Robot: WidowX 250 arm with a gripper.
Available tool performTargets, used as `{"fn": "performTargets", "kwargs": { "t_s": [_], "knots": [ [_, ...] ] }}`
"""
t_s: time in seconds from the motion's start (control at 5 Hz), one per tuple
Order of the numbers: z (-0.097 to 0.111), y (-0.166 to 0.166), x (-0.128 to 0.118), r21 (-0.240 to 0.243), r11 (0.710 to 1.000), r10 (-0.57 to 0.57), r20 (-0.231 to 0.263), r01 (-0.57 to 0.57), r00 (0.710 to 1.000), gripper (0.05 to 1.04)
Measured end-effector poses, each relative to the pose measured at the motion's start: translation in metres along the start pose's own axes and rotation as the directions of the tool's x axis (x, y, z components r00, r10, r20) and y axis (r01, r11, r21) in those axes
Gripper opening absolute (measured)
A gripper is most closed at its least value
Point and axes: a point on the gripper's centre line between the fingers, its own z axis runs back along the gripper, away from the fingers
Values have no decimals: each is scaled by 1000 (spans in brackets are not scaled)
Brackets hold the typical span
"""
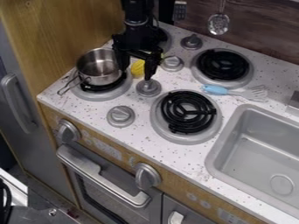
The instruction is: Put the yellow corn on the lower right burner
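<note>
My gripper hangs at the upper left over the stove top, pointing down, its two fingers spread apart. The yellow corn shows between the fingers, just right of the metal pot; part of it is hidden by the gripper, and whether it touches either finger is unclear. The lower right burner, a black coil on a grey ring, lies right of and below the gripper with nothing on it.
The metal pot sits on the left burner, close beside the gripper. Grey knobs stand between the burners. A blue-handled spatula lies below the upper right burner. The sink is at the right.
</note>
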Motion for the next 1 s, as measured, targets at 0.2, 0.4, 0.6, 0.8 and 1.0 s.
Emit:
{"fn": "performTargets", "kwargs": {
  "t_s": [0.2,0.4,0.6,0.8,1.0],
  "knots": [
    [-16,-3,-8,-11,1000,-1,-46,0,999,1001],
    [-16,-6,5,-27,999,-21,-27,21,999,1001],
    [-18,-13,26,-79,995,-53,1,53,999,1001],
    [-8,-5,50,-55,996,-64,54,67,997,1001],
    [-11,3,64,-14,997,-79,71,80,994,1001]
  ]
}}
